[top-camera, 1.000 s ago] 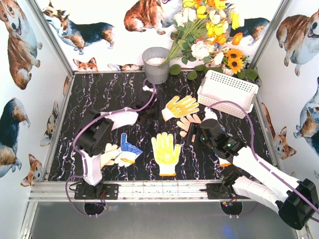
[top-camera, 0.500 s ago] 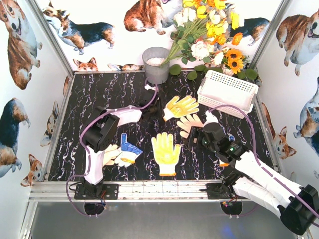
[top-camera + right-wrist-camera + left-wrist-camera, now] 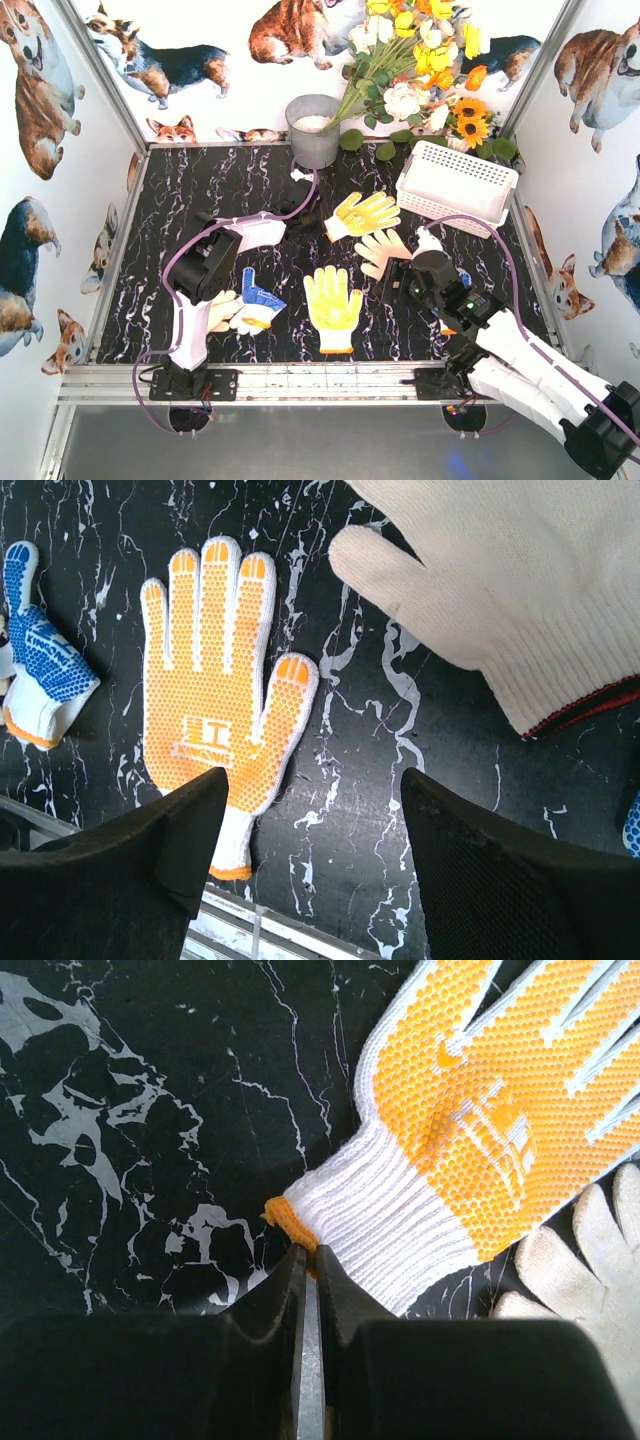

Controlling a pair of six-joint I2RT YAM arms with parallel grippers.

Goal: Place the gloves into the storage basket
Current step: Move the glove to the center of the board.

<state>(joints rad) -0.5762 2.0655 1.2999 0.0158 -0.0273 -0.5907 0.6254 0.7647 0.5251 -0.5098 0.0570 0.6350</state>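
Note:
A yellow-dotted glove lies in the middle of the table, left of the white slotted storage basket. My left gripper is shut, and its tips pinch the orange hem of this glove's white cuff. A cream glove lies just in front of it, and a second yellow-dotted glove lies flat nearer the front. A blue-and-white glove rests by the left arm. My right gripper hangs open above bare table, between the yellow glove and the cream glove.
A grey metal bucket stands at the back, with a bunch of flowers to its right, behind the basket. A metal frame rail runs along the front edge. Purple cables loop over both arms.
My left gripper has closed on the yellow-dotted glove's cuff. The right arm has drifted slightly right and toward the front, its jaws still open.

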